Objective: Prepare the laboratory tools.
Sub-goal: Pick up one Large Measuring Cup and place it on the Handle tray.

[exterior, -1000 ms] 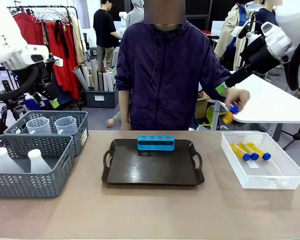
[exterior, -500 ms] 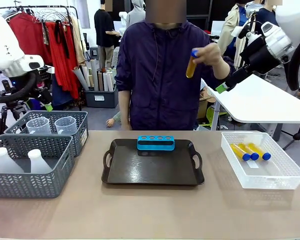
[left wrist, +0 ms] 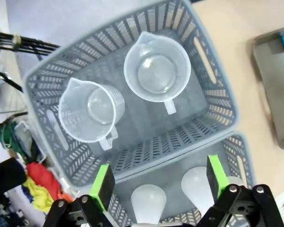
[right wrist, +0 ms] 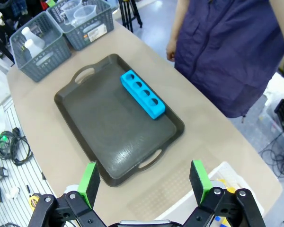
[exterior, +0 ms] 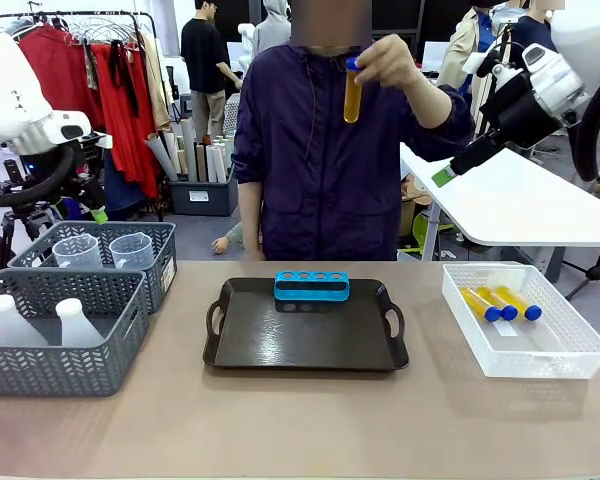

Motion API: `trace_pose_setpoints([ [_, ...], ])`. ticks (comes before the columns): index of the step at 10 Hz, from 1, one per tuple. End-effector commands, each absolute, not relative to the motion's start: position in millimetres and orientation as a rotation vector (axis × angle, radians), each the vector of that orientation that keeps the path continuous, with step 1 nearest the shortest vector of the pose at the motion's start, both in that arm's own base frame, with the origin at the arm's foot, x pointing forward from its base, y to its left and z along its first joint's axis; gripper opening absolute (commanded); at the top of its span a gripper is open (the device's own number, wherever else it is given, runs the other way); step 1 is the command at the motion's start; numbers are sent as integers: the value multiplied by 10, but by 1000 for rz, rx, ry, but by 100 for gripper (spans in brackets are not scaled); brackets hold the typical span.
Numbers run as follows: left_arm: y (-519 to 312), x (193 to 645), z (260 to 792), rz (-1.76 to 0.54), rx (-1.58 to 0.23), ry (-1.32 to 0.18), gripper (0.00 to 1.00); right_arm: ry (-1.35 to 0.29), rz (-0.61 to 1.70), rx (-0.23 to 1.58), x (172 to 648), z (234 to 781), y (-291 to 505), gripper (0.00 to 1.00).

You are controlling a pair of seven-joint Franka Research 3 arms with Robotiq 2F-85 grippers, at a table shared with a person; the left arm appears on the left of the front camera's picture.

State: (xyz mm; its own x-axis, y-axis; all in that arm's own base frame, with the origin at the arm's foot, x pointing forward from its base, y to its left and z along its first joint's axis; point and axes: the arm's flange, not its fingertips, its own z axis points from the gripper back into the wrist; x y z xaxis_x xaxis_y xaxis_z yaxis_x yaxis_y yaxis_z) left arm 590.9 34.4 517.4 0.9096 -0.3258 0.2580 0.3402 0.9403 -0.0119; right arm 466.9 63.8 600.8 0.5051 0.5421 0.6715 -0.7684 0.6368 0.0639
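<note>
Your left gripper [left wrist: 159, 179] has its jaws spread as wide as they go and holds nothing. It hangs above the seam between two grey mesh baskets [left wrist: 217, 101], touching neither. The farther basket holds two clear handled measuring beakers [left wrist: 157, 68], upright and side by side. The nearer one holds two translucent white conical flasks [exterior: 10, 322], whose tops sit just below the green pads [left wrist: 102, 183] in the left wrist view.

Your right gripper [right wrist: 144, 176] is also fully spread and empty. It is raised well above the table, over the gap between the black handled tray [right wrist: 109, 123] and the white mesh basket [exterior: 570, 360].

The person's hand [exterior: 390, 65] holds one blue-capped tube [exterior: 352, 95] of amber liquid up at head height, cap uppermost. Three more tubes [exterior: 500, 303] lie side by side in the white basket at the right end of the table. The small blue four-hole rack [exterior: 311, 286] sits on the far edge of the tray, at the middle of the table.
</note>
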Motion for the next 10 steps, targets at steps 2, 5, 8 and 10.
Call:
trace_pose_setpoints([
  [2, 634, 6289, 4942, -243, -61, -200, 100, -666, 819, 394, 4665, 6020, 633, 100],
  [5, 841, 6575, 4676, -130, -66, -155, 100, -666, 819, 394, 4665, 6020, 633, 100],
  [8, 999, 6707, 4446, -61, -69, -100, 100, -666, 819, 394, 4665, 6020, 633, 100],
  [10, 1054, 6714, 4364, -28, -60, -86, 100, -666, 819, 394, 4665, 6020, 633, 100],
])
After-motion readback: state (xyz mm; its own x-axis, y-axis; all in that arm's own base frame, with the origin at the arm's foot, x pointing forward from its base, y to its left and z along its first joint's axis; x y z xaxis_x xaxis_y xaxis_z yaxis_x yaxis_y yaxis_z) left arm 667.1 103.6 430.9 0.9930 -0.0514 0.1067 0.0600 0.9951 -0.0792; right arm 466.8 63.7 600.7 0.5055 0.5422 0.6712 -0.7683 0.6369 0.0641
